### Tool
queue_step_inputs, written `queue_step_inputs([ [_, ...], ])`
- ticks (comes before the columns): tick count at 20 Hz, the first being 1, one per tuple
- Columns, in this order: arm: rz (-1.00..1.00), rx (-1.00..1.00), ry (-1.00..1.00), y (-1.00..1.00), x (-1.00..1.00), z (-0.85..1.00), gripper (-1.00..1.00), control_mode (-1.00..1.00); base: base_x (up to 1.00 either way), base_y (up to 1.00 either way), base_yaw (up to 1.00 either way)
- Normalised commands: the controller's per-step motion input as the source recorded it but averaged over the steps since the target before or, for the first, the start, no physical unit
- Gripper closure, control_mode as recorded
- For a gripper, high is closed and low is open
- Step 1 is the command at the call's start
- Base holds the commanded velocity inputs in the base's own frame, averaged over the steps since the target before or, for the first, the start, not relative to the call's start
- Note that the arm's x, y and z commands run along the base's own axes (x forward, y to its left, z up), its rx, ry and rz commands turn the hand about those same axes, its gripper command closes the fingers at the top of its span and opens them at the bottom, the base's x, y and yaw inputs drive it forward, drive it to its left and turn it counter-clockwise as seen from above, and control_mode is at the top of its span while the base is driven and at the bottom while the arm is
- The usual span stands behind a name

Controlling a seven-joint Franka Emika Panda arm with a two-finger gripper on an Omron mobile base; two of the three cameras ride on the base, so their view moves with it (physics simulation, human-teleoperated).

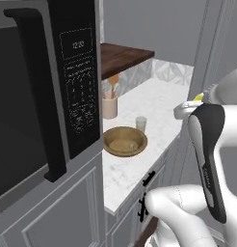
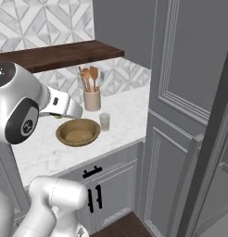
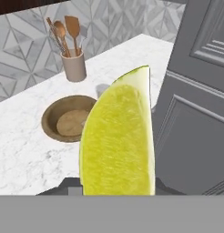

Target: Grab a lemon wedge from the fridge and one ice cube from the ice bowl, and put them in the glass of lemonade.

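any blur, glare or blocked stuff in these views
Hand view: the lemon wedge looms huge in the foreground, hiding the glass. Left base view: the arm's white body blocks the right side; soft edges. Right base view: even light, a faint shadow under the bowl, no glare.

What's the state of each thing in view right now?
lemon wedge: held in the gripper, up off the counter.
gripper: shut on the wedge.
ice bowl: upright on the counter.
glass of lemonade: upright beside the bowl, apart from it.
cup of wooden spoons: upright by the backsplash.
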Motion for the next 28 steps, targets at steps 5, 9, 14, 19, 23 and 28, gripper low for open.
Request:
queue_step_inputs([
  [5,0.0,0.0,0.0,0.0,0.0,0.0,1.0,1.0,0.66,-0.01,0.08],
  [9,0.0,0.0,0.0,0.0,0.0,0.0,1.0,1.0,0.0,0.0,0.0],
  [14,0.0,0.0,0.0,0.0,0.0,0.0,1.0,1.0,0.0,0.0,0.0],
  [19,0.05,0.0,0.23,0.0,0.76,-0.03,1.0,-1.0,0.05,0.0,0.0],
  [23,0.08,0.0,0.18,0.0,1.0,-0.25,1.0,-1.0,0.0,0.0,0.0],
  [28,0.07,0.0,0.02,0.0,1.0,-0.58,1.0,-1.0,0.0,0.0,0.0],
])
